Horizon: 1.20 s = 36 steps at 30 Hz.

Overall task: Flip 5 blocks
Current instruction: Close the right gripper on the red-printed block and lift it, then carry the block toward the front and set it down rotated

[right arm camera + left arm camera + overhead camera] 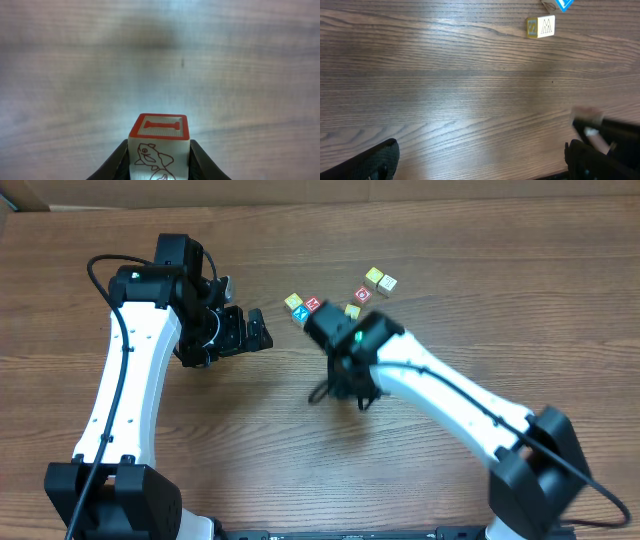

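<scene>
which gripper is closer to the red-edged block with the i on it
Right. The right gripper is shut on the red-edged block, one finger on each side. The left gripper is open over bare table; its camera shows other blocks and, at the right edge, the right gripper with its block.

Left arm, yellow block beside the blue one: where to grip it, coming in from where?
Probably from straight above, closing on two opposite side faces of the yellow block. It is a cube sitting flat on the table, and the blue block stands close by, so use the sides clear of it.
</scene>
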Each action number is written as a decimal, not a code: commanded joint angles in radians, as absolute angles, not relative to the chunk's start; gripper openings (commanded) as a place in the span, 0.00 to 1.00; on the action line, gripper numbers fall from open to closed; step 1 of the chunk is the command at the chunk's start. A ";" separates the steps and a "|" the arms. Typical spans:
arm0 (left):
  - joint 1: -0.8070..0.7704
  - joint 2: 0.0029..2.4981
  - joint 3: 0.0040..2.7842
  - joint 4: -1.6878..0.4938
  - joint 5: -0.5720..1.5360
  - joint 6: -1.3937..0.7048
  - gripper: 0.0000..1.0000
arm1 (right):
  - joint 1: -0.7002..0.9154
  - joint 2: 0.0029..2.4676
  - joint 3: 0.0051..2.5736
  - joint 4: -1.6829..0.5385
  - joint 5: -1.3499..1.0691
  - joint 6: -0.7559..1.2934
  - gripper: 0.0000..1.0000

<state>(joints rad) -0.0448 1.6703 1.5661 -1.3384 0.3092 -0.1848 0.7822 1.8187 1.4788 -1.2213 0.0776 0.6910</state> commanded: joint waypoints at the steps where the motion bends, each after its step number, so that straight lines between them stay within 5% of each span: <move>1: -0.040 1.675 1.589 -1.339 0.304 -0.187 1.00 | 0.857 1.716 1.346 -1.196 0.088 0.798 0.12; 13: -0.040 1.675 1.589 -1.354 0.304 -0.187 1.00 | 0.941 1.586 0.966 -0.896 -0.046 0.925 0.12; 36: -0.040 1.676 1.588 -1.358 0.304 -0.187 1.00 | 0.941 1.642 0.889 -0.729 0.039 0.969 0.13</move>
<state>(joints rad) -0.0448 1.6703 1.5661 -1.3579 0.3092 -0.1848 0.9428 1.6279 0.8951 -0.7326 -0.0063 0.9684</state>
